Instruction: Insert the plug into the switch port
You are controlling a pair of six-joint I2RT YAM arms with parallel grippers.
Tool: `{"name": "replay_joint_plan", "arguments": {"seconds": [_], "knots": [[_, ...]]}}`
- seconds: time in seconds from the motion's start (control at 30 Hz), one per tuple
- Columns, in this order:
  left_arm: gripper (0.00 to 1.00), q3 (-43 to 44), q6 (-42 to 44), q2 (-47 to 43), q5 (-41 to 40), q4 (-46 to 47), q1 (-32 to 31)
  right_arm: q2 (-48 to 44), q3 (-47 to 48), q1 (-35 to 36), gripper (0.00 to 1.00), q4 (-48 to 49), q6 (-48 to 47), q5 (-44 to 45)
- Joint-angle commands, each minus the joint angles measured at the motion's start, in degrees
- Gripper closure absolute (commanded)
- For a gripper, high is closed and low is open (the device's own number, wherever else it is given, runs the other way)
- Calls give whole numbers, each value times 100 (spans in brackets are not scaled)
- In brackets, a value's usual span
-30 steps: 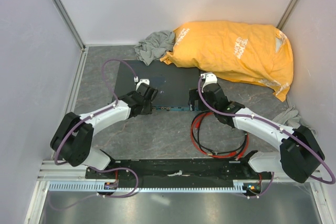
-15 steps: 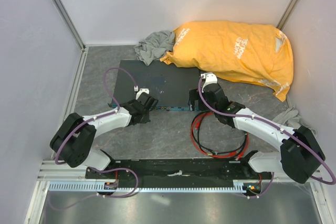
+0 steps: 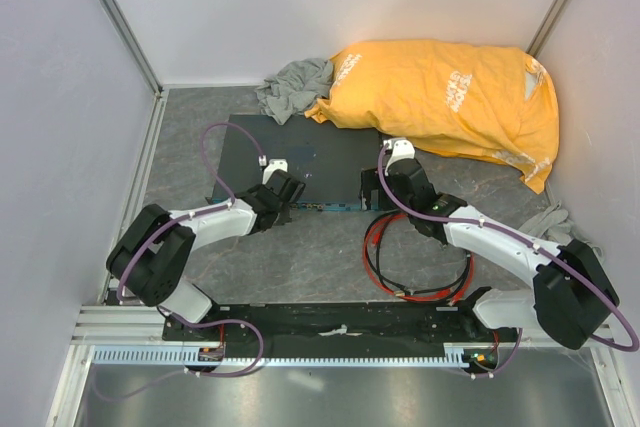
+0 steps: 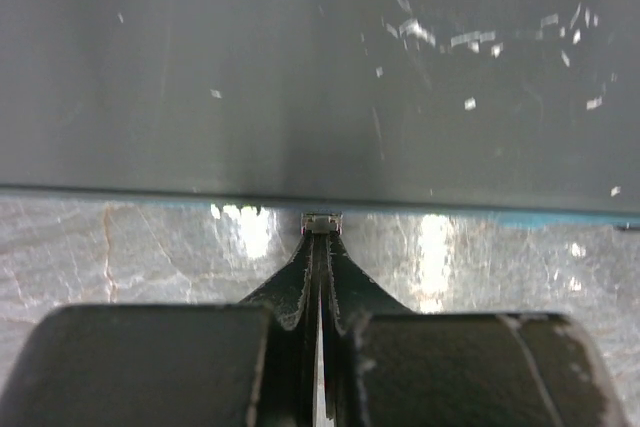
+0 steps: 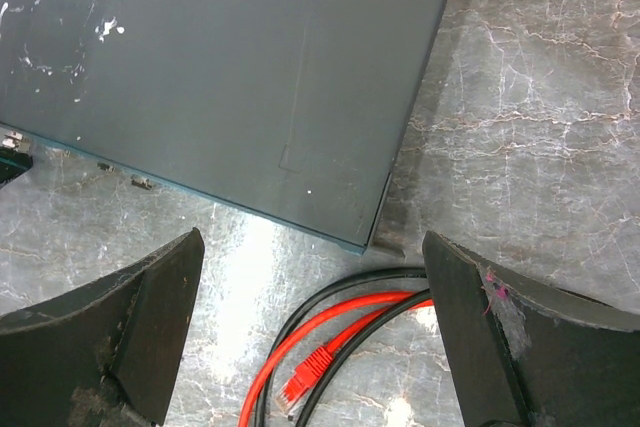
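The switch is a flat dark grey box (image 3: 300,152) with a thin blue-green front edge (image 4: 480,209); small port details (image 5: 140,184) show along that edge. My left gripper (image 4: 321,227) is shut, and its tips touch the front edge with nothing visibly held; it is also seen from above (image 3: 284,193). The red plug (image 5: 303,384) lies on the table at the end of the red cable (image 5: 345,319), beside a black cable (image 5: 330,297). My right gripper (image 5: 312,243) hangs open above the plug, near the box's right front corner, touching nothing.
The red and black cables are coiled (image 3: 420,282) in front of the box on the right. An orange bag (image 3: 450,97) and a grey cloth (image 3: 295,82) lie behind the box, and another grey cloth (image 3: 555,219) is at the right wall. Grey walls close in both sides.
My left gripper has closed and moved straight down at the box's front edge. The left arm's elbow has swung right. The right arm has not moved.
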Motion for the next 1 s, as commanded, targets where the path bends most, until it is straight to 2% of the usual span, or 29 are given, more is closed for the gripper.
{"name": "replay_joint_plan", "arguments": {"seconds": [0.0,0.17,0.3,0.53,0.77,0.97], "knots": [[98,56,343,118,-263,544,142,103,-163,-231,2,339,192,-195],[99,-49,580,48,-228,1080,204,349,-356,-838,2,831,421,-1022],[98,-119,677,48,-237,1405,213,604,-505,-1154,2,1366,640,-2048],[98,-199,861,-40,-307,1845,213,1114,-743,-1260,2,1904,843,-3139],[98,-111,1090,-31,-430,2222,213,1395,-989,-1278,2,2001,825,-3790],[98,-111,1318,-84,-624,2837,213,1361,-1200,-1278,2,1895,738,-3879]]}}
